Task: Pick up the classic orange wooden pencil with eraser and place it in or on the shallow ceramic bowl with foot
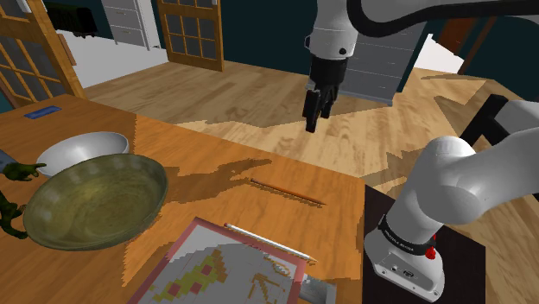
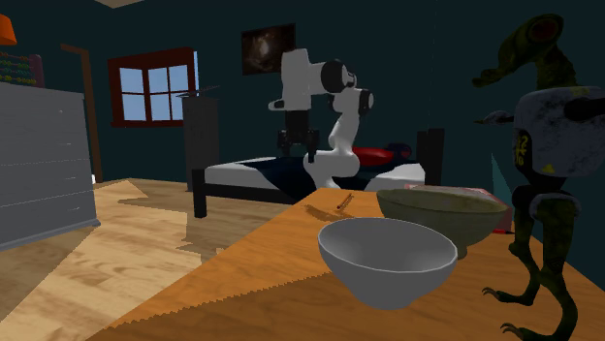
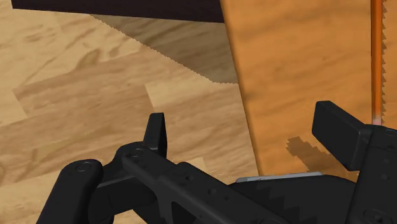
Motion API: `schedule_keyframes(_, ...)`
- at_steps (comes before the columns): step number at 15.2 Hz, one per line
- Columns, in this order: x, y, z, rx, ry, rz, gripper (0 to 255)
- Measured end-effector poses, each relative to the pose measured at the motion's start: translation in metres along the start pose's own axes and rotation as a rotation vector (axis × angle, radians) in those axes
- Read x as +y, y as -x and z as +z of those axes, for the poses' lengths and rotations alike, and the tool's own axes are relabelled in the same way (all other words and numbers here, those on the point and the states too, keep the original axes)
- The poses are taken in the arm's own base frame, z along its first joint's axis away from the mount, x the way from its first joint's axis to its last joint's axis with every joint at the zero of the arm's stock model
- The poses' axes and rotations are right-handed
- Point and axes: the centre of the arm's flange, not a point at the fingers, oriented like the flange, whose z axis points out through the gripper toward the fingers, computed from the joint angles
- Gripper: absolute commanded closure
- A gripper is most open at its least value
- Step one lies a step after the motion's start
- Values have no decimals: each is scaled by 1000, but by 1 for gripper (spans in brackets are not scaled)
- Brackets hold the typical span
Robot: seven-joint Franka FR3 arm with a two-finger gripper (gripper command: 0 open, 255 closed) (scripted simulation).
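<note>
Orange and thin, the pencil (image 1: 288, 192) lies flat on the wooden table (image 1: 199, 164), close to the corner nearest the stand, with its long axis roughly parallel to the table edge that borders the floor (image 1: 259, 95). The gripper (image 1: 313, 119) hangs high over that floor, just beyond the same edge, its two fingers apart and nothing between them. The pencil therefore sits below the gripper and further in over the table. In the wrist view the pencil (image 3: 377, 57) runs past the outer side of one finger and looks crosswise to the closing direction. The coming move probably needs a sideways shift and a descent, not much turning. The olive shallow bowl (image 1: 95, 200), likely the target, sits well apart, towards the table's other end.
</note>
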Motion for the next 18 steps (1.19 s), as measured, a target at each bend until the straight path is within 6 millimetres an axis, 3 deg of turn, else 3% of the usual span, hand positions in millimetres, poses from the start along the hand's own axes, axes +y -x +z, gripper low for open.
schedule_keyframes(12, -113, -15, 56, 35, -206, -211, 0)
schedule_keyframes(18, -123, -15, 86, 37, -216, -219, 0)
